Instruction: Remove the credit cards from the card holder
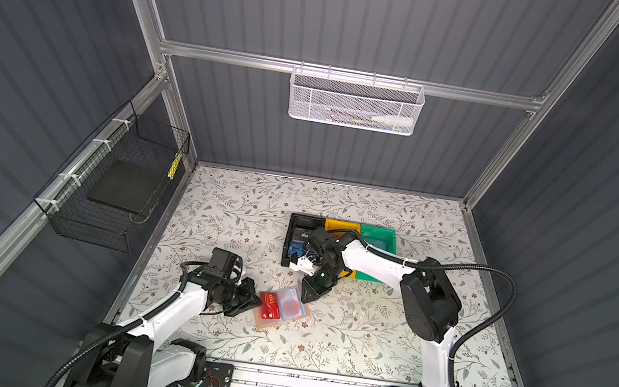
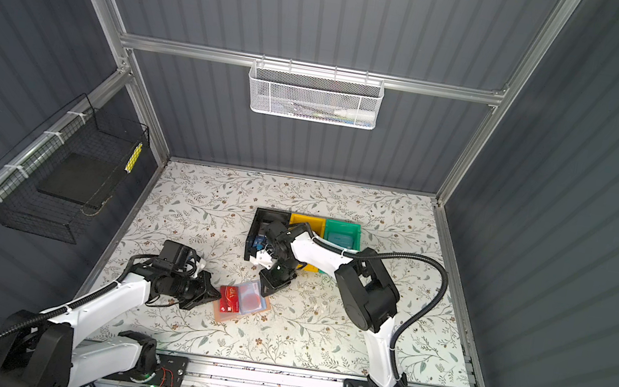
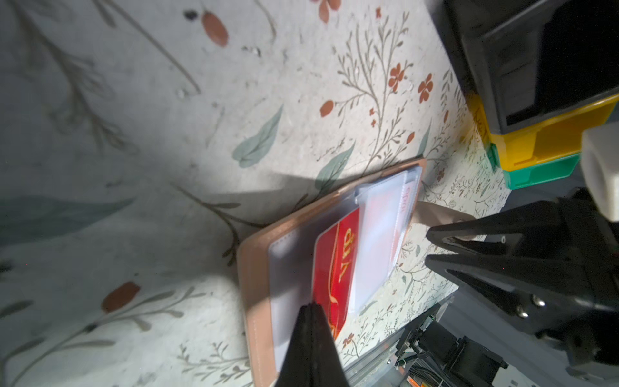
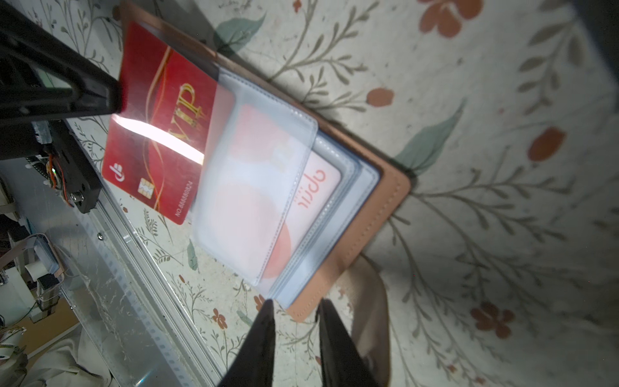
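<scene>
The tan card holder [image 1: 270, 325] [image 4: 378, 207] lies open on the floral table, clear sleeves up. A red "VIP" credit card [image 1: 270, 305] [image 4: 160, 117] [image 3: 335, 268] sticks almost all the way out of a sleeve toward the left arm. My left gripper [image 1: 259, 300] [image 3: 311, 306] is shut on that card's outer edge. A white-and-red card [image 4: 311, 191] sits inside the top sleeve. My right gripper [image 1: 306, 297] [image 4: 294, 305] stands slightly open at the holder's far corner, with that corner between its tips. The holder's tan strap [image 4: 368, 301] lies beside it.
Black [image 1: 305, 223], yellow [image 1: 340, 227] and green [image 1: 378, 237] bins stand in a row behind the holder, partly under the right arm. Blue cards [image 1: 297, 245] lie in the black bin. The metal rail [image 1: 311, 384] runs along the table's front edge.
</scene>
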You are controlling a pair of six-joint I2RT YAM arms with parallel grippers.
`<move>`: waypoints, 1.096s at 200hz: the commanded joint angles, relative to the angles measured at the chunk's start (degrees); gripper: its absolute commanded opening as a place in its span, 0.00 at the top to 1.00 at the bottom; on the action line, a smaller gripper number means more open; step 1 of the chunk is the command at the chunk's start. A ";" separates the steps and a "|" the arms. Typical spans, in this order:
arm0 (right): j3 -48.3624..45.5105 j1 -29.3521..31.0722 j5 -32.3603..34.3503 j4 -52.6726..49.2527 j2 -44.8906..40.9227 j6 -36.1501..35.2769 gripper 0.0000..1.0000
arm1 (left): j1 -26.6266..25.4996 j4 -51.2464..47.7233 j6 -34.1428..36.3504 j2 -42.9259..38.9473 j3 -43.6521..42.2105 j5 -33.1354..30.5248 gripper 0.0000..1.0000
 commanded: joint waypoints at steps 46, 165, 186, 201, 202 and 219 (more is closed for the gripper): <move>3.92 0.13 -0.74 -5.50 -1.31 -2.82 0.70 | 0.44 -8.38 2.68 -3.29 5.25 -0.16 1.00; 13.59 -9.60 -29.04 -15.84 -1.70 -9.41 0.59 | 0.36 -2.86 11.77 -2.30 14.57 19.25 1.00; 12.77 -9.63 -30.46 -14.90 -1.51 -8.74 0.58 | 0.35 1.08 10.46 -2.76 15.16 21.84 1.00; 11.65 -9.61 -32.54 -13.50 -1.68 -8.10 0.58 | 0.36 4.43 9.11 -3.71 14.81 23.03 1.00; 11.52 -9.57 -32.72 -13.42 -1.68 -8.04 0.58 | 0.36 4.59 8.99 -3.78 14.72 23.10 1.00; 9.59 -9.56 -34.07 -11.13 -2.20 -6.41 0.57 | 0.36 7.80 7.22 -5.05 14.06 23.19 1.00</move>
